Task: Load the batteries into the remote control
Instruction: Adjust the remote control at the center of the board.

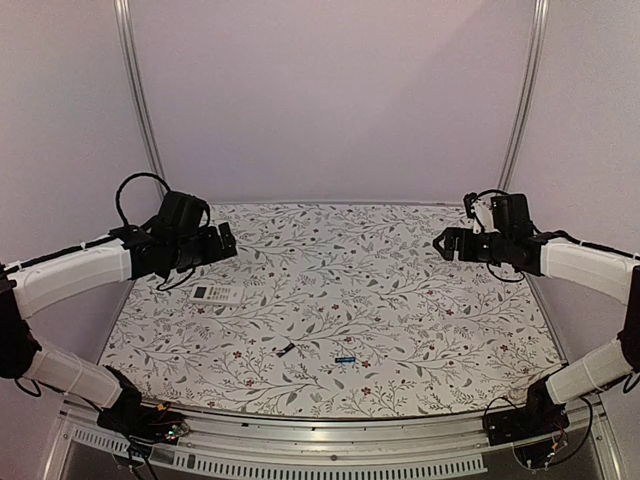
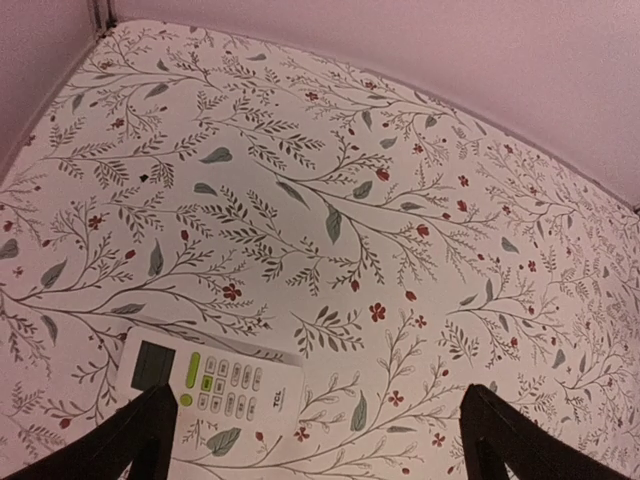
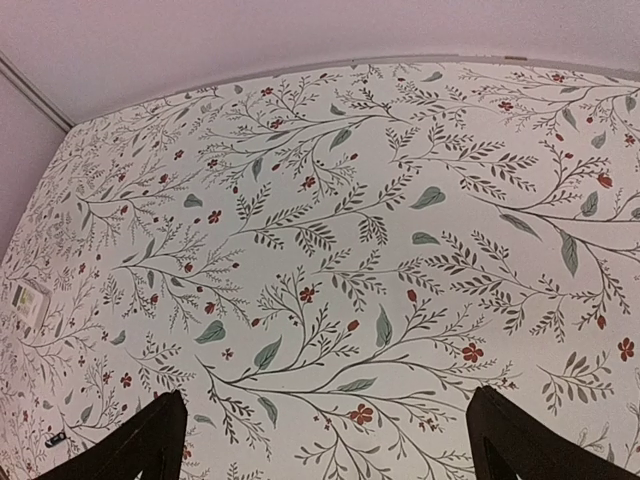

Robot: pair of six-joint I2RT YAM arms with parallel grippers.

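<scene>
Remote control (image 1: 217, 294) lies flat and face up on the bench (image 1: 400, 300), close to the left edge and about halfway between the near and far edges. Its long side runs roughly along the near edge. The left wrist view shows its dark display window, a green button and rows of small pale keys. The two batteries lie apart from it, toward the middle of the near edge. The blackish battery (image 1: 286, 349) lies at a slant, and the blue battery (image 1: 346, 359) lies to its right, roughly in line with the near edge. They are near each other but not touching, and neither touches the remote control.

The left hand (image 1: 228, 240) hovers above the bench just beyond the remote control, toward the far left corner. Its two dark fingers (image 2: 140, 440) stand wide apart with nothing between them. From its own camera the remote control shows just past the left finger, and hand and handset do not touch.

The right hand (image 1: 440, 245) hangs over the right side of the bench, well apart from the remote control and both batteries. Its fingers (image 3: 530, 440) are also spread wide and hold nothing. In its camera the remote control is only a small pale shape at the left margin.

A white cloth printed with grey leaves and red flowers covers the whole bench. Plain pale walls (image 1: 330, 100) rise behind the far edge and along both sides.
</scene>
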